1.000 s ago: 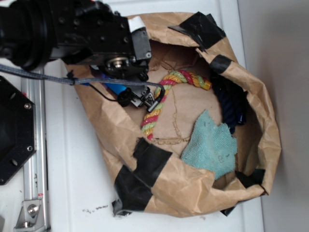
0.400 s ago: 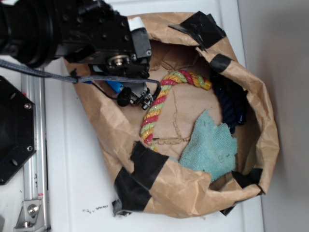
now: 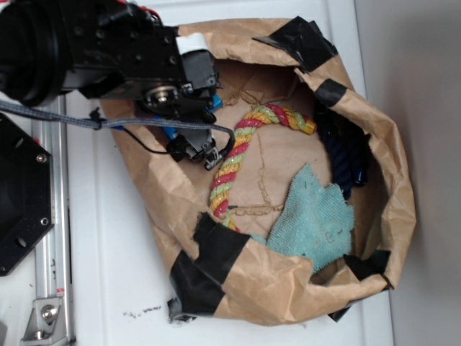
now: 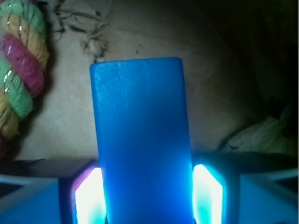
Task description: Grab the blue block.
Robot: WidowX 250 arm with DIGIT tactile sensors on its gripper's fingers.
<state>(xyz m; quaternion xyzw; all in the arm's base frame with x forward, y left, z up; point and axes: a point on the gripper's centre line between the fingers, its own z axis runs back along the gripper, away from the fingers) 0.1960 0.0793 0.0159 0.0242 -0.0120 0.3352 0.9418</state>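
Bright-blue flat rectangular block (image 4: pixel 141 140), smooth and glossy with rounded corners, sits pinched between the two fingers of the black robot tool (image 4: pixel 145 196) inside a crumpled brown paper bag (image 3: pixel 288 285), just beside a twisted yellow, pink and green rope (image 4: pixel 18 70) on the bag's floor.

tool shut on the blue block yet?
Looks shut: in the wrist view both fingers sit against the blue block's sides, no gap showing.

Black boxy arm (image 3: pixel 108 54) with round silver joint (image 3: pixel 160 95), thin black wire and grey braided cable (image 3: pixel 50 114); pale glowing fingers (image 4: pixel 208 196), perhaps translucent, in blue mounts.
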